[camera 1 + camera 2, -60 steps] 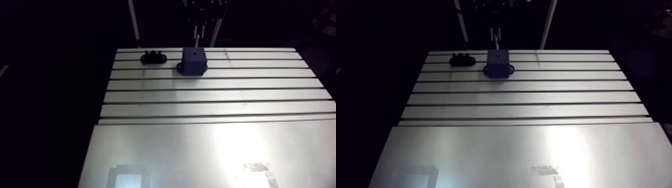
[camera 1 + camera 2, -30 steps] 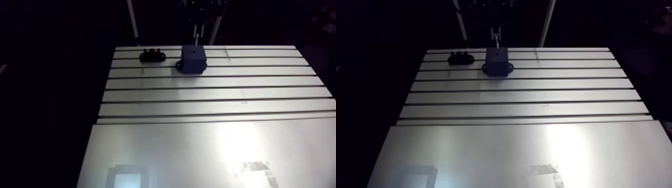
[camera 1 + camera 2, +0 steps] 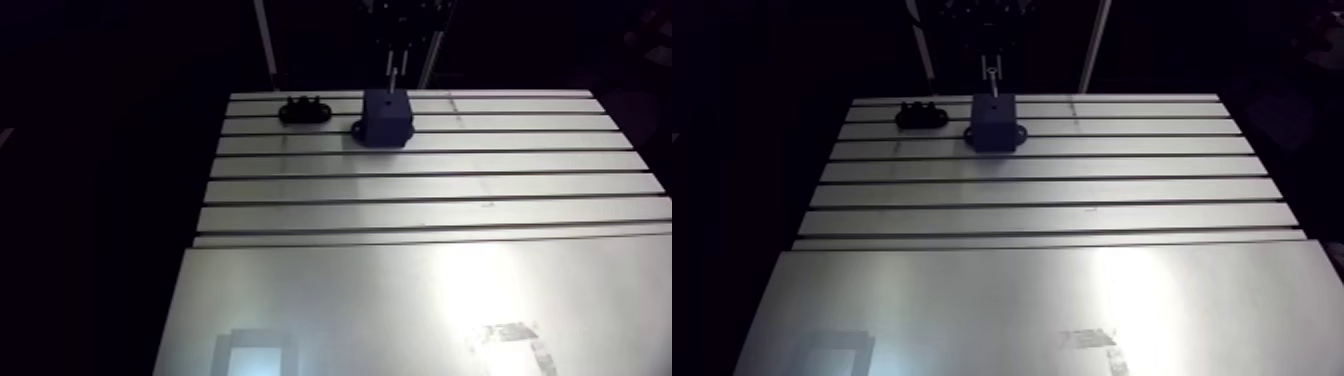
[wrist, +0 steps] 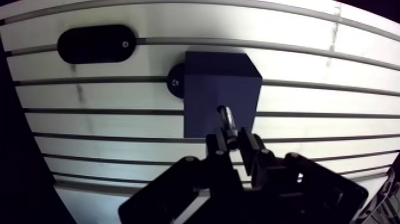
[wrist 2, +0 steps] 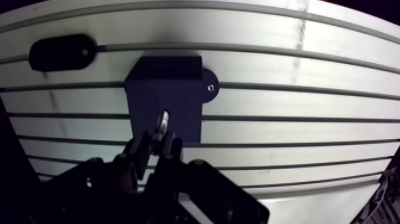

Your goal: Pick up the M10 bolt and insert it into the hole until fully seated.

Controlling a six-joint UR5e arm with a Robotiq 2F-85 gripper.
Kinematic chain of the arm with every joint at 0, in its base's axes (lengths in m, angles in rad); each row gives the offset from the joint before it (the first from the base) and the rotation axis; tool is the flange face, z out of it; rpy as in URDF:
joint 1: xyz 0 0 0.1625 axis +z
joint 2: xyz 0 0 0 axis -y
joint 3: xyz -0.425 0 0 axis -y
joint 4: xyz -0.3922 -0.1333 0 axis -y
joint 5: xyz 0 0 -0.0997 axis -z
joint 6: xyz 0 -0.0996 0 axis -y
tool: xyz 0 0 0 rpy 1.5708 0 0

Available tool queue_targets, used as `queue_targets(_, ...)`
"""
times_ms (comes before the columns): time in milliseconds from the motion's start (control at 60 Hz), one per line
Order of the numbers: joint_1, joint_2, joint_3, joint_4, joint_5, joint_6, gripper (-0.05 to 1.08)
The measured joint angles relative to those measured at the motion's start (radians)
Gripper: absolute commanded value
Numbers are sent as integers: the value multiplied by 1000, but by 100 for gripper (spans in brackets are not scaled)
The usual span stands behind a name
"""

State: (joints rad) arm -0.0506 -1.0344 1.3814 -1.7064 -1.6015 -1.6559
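Table (image 3: 400,290): gripper (image 4: 232,140) w/ bolt (image 4: 226,117) over block (image 4: 217,83)

Arm view looks from high and far back, down across the tabletop (image 3: 420,300) toward the dark block (image 3: 386,118) at its far end. Wrist view sits close above the block, facing down past the hand (image 4: 233,143). Both share the block and the tabletop around it.

The slotted table (image 3: 420,188) carries a dark block (image 3: 386,120) and a black oval holder (image 3: 305,110).
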Motion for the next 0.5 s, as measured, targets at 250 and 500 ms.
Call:
queue_targets(250,0,1,6,-1,-1,0,108)
queue_targets(500,0,4,9,0,0,0,108)
